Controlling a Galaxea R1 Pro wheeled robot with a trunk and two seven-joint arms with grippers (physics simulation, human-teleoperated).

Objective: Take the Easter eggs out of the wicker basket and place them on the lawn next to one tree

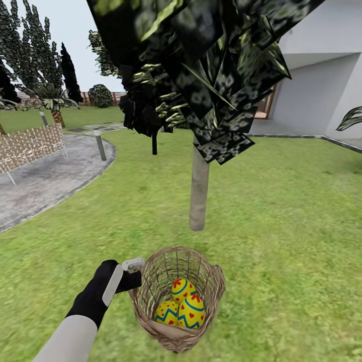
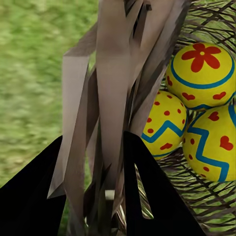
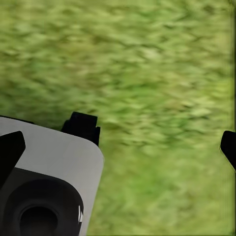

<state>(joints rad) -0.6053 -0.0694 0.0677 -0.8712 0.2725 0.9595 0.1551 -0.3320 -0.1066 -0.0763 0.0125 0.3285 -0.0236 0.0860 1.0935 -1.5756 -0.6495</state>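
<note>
The brown wicker basket (image 1: 213, 289) is at the bottom centre of the head view, on or just above the lawn (image 1: 281, 226). Three yellow Easter eggs lie inside it: one behind (image 1: 182, 289) and two in front (image 1: 167, 312) (image 1: 191, 310). My left gripper (image 1: 134, 269) is shut on the basket's left rim. In the left wrist view its black fingers (image 2: 147, 191) straddle the woven wall (image 2: 113, 73), with the eggs (image 2: 201, 73) just beyond. A tree with a thin grey trunk (image 1: 199, 188) stands just behind the basket. My right gripper (image 3: 120, 145) is open over bare grass.
The tree's dark foliage (image 1: 201, 65) hangs low overhead. A grey round patio (image 1: 45, 176) with a lattice chair (image 1: 30, 146) and a short post (image 1: 100, 145) lies to the left. A white house (image 1: 322, 90) stands at the back right. Open grass stretches to the right.
</note>
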